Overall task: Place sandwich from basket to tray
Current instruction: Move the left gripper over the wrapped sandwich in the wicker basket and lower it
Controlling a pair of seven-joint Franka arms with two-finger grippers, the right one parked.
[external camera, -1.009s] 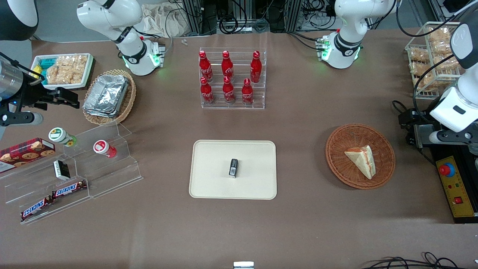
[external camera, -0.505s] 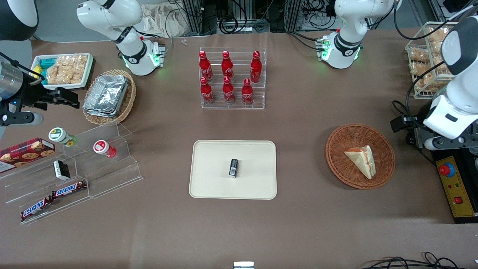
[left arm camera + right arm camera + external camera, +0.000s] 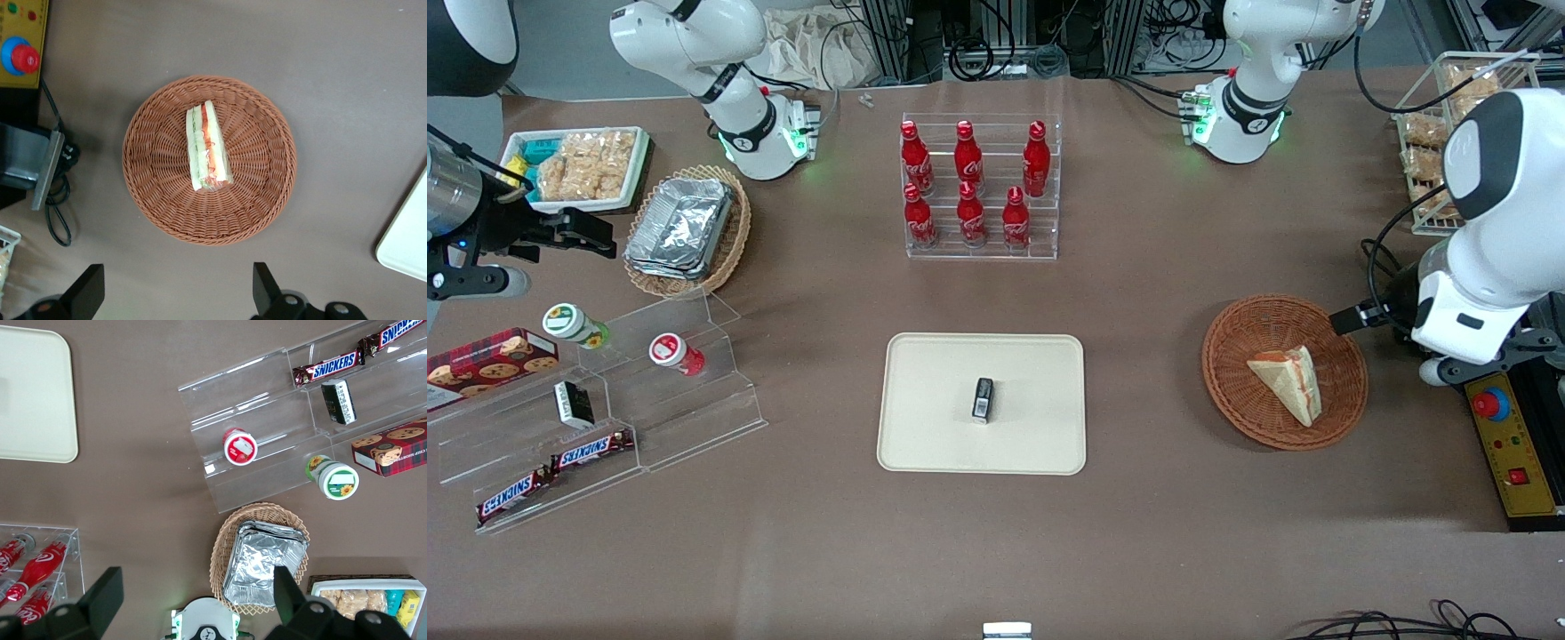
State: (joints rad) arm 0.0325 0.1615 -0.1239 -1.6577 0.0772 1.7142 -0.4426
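Brown desk [image 3: 1183, 551] carries the basket [image 3: 267, 200] with the sandwich [image 3: 208, 145] lying in its middle; the jaws [image 3: 177, 293] hover above the basket's rim, spread wide and holding nothing, while the tray [image 3: 925, 444] sits well apart

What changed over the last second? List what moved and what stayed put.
The left arm came down a little toward the basket, keeping the gripper above it, fingers open and empty. The sandwich stayed in the basket, and the tray kept its small dark item.
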